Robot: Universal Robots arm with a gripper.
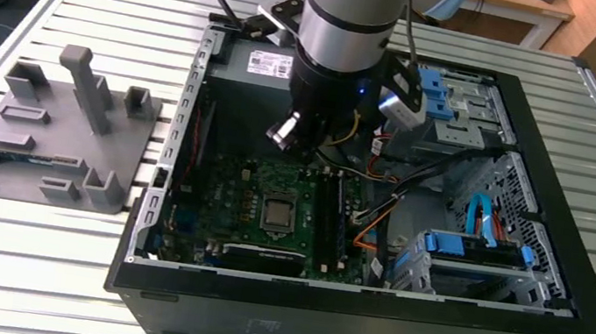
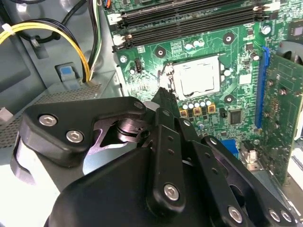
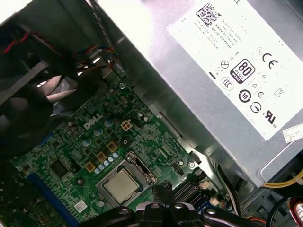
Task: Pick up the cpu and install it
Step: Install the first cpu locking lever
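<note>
one grey fixture block lies well off to the exterior view's left of the gripper. the gripper hangs inside the open computer case, above the motherboard, holding nothing; it is shut. the cpu sits in the socket just below it, seen in both wrist views. the power supply lies close beside.

cpu in motherboard socket — motherboard inside case.
</note>
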